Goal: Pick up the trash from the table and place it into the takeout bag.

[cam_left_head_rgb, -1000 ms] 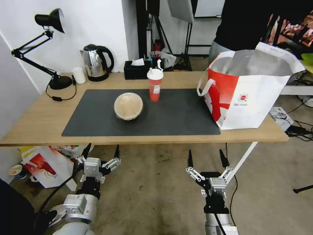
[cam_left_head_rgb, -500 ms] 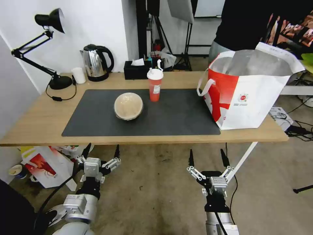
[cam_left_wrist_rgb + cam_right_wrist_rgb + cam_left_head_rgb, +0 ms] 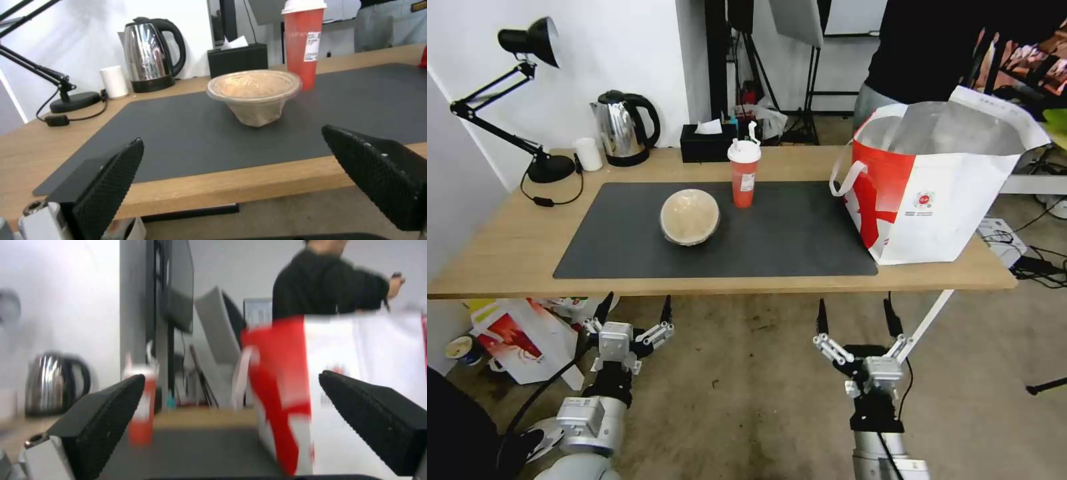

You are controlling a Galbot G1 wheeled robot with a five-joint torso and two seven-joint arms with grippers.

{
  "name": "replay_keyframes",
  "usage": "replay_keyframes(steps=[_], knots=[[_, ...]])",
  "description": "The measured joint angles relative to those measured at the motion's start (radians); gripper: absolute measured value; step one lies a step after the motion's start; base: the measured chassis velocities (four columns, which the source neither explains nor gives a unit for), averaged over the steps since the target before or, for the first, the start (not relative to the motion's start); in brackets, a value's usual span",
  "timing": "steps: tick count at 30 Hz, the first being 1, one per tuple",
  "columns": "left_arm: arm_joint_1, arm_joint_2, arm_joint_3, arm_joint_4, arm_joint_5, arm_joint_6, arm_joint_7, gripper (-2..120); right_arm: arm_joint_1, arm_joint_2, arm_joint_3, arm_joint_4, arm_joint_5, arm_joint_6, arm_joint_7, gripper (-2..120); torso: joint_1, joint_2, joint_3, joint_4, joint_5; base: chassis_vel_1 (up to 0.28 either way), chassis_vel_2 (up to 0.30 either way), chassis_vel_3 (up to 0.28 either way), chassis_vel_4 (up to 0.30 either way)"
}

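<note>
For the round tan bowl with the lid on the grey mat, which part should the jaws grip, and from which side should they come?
Probably the lidded bowl is best gripped across its rim, coming from above: the wall tapers to a narrow base, so a lower side grip may slip. The open left gripper, below the table edge, is nearer.

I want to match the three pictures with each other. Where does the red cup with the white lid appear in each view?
Head view: the red cup stands at the back edge of the grey mat, right of the tan bowl.
Left wrist view: the cup stands just behind the bowl.
Right wrist view: the cup is between the kettle and the bag.
Shared landmark: the kettle.
</note>
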Motion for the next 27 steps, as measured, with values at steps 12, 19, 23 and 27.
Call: replay_keyframes(steps=[12,19,23,27], knots=[[0.000,0.000,0.000,0.000,0.000,0.000,0.000,100,0.205,-0.103,0.070,0.145,0.416,0.021,-0.316,100,0.000,0.000,0.000,0.0000,0.0001,0.000,0.000,0.000,0.000],[0.000,0.000,0.000,0.000,0.000,0.000,0.000,100,0.384,-0.148,0.052,0.102,0.732,0.047,-0.538,100,0.000,0.000,0.000,0.0000,0.0001,0.000,0.000,0.000,0.000],[0.000,0.000,0.000,0.000,0.000,0.000,0.000,100,0.518,-0.180,0.037,0.054,0.936,-0.011,-0.660,100,0.000,0.000,0.000,0.0001,-0.0003,0.000,0.000,0.000,0.000],[0.000,0.000,0.000,0.000,0.000,0.000,0.000,100,0.680,-0.187,-0.023,-0.013,1.056,-0.056,-0.717,100,0.000,0.000,0.000,0.0002,-0.0001,0.000,0.000,0.000,0.000]])
